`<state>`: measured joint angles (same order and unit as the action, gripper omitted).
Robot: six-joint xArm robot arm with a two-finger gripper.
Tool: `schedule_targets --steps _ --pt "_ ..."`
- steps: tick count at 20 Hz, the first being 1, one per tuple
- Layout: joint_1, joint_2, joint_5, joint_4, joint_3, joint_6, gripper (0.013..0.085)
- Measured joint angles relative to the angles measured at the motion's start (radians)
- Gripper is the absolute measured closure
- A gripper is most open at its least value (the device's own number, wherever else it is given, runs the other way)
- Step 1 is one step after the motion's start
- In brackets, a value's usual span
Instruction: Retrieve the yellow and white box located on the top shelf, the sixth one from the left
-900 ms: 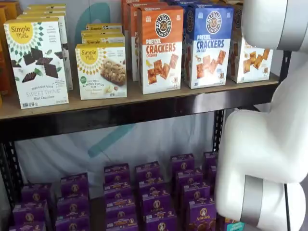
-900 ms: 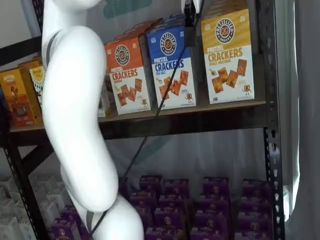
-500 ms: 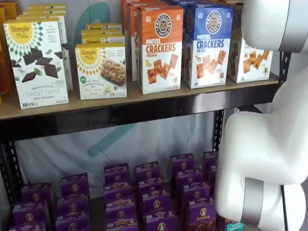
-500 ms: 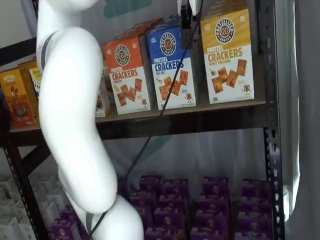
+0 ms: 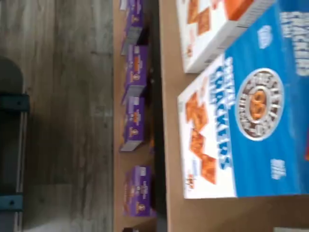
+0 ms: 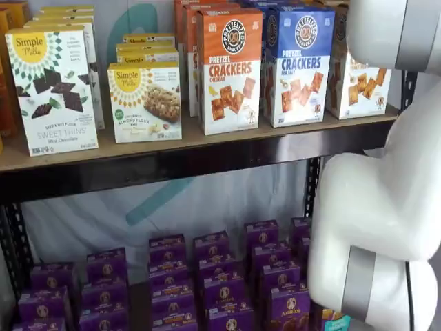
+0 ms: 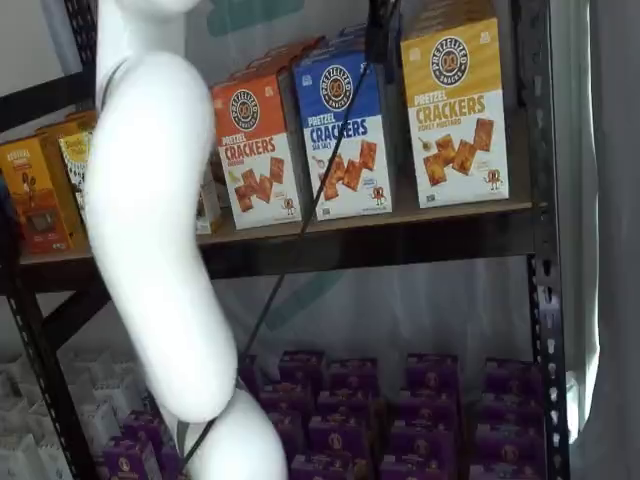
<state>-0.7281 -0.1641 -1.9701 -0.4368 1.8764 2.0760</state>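
Note:
The yellow and white box (image 7: 455, 110) stands upright at the right end of the top shelf (image 7: 400, 215), next to a blue-topped carton (image 7: 345, 130). In a shelf view only its white lower part (image 6: 362, 86) shows beside my white arm, on the same top shelf (image 6: 207, 141). My gripper (image 7: 378, 30) shows only as black fingers hanging from the view's top edge, in front of the blue-topped carton's upper right corner, with a cable beside them. No gap or box shows between them. The wrist view shows the blue-topped carton (image 5: 251, 111) close up, and the yellow box does not show there.
An orange-topped carton (image 7: 255, 150) stands left of the blue one. Simple Mills boxes (image 6: 145, 100) fill the shelf's left part. Small purple boxes (image 6: 220, 283) sit on the lower level. A black upright (image 7: 535, 200) stands just right of the yellow box. My white arm (image 6: 386, 193) covers the right side.
The black fingers have risen a little toward the view's top edge. The white arm has shifted slightly. The boxes have not moved.

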Motion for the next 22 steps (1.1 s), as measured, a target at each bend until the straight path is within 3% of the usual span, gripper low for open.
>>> schedule_targets --steps 8,22 --pt "0.006 0.115 0.049 -0.015 0.124 -0.008 0.0130" --pt "0.064 0.275 0.057 0.047 0.280 -0.028 0.0130"
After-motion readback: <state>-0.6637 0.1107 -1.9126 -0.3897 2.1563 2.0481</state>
